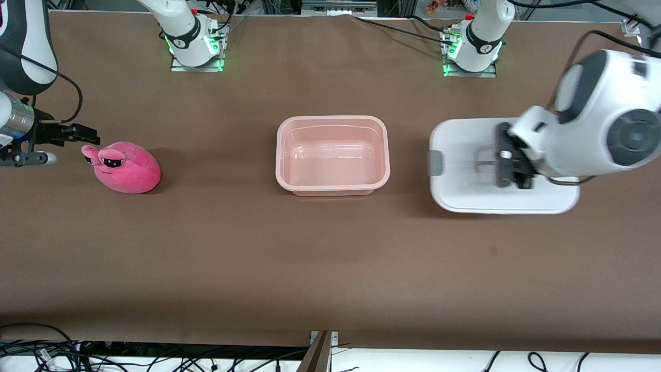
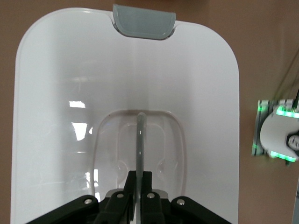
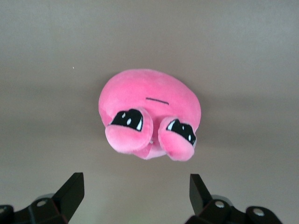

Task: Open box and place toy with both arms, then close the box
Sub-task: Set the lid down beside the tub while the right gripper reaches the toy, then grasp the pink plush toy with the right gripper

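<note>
The box [image 1: 283, 155], a pale pink tub, stands open and bare inside at the table's middle. Its white lid [image 1: 459, 175] hangs level over the table toward the left arm's end, casting a shadow below. My left gripper [image 1: 508, 161] is shut on the lid's clear centre handle [image 2: 140, 135]. In the left wrist view my left gripper [image 2: 140, 176] pinches that thin handle, with the lid [image 2: 56, 116] and its grey clip [image 2: 144, 21] spread beneath. The toy [image 1: 129, 169], a pink plush blob, sits toward the right arm's end. My right gripper [image 1: 77, 147] hovers open beside its eyes. The right wrist view shows the toy [image 3: 154, 100] ahead of my right gripper [image 3: 135, 182], untouched.
The brown table [image 1: 330, 258] stretches bare between toy, box and lid. Both arm bases [image 1: 193, 44] [image 1: 472, 49] stand along the edge farthest from the front camera. Cables [image 1: 155, 356] lie past the table's nearest edge. The left arm's base [image 2: 278, 135] also appears in the left wrist view.
</note>
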